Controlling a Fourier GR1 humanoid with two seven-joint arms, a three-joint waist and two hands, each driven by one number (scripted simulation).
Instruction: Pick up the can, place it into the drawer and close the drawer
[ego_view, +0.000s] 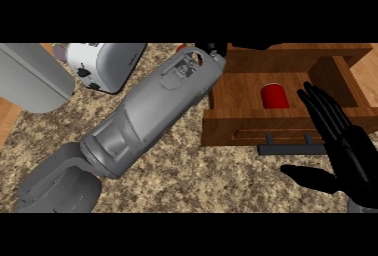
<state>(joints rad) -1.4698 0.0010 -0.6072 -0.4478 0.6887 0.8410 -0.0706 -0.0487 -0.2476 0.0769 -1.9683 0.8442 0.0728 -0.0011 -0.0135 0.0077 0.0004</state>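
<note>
Starting at left: white toaster on speckled counter, no legible markings. Left hand mostly hidden beyond forearm; finger state unreadable. Red can, unlabelled, lies inside open wooden drawer. Right hand flat, fingers straight, beside drawer front.

The left arm is big and grey. It goes from the lower left up to the top middle, and its hand is hidden. The right hand is at the right edge, fingers straight, thumb out.
</note>
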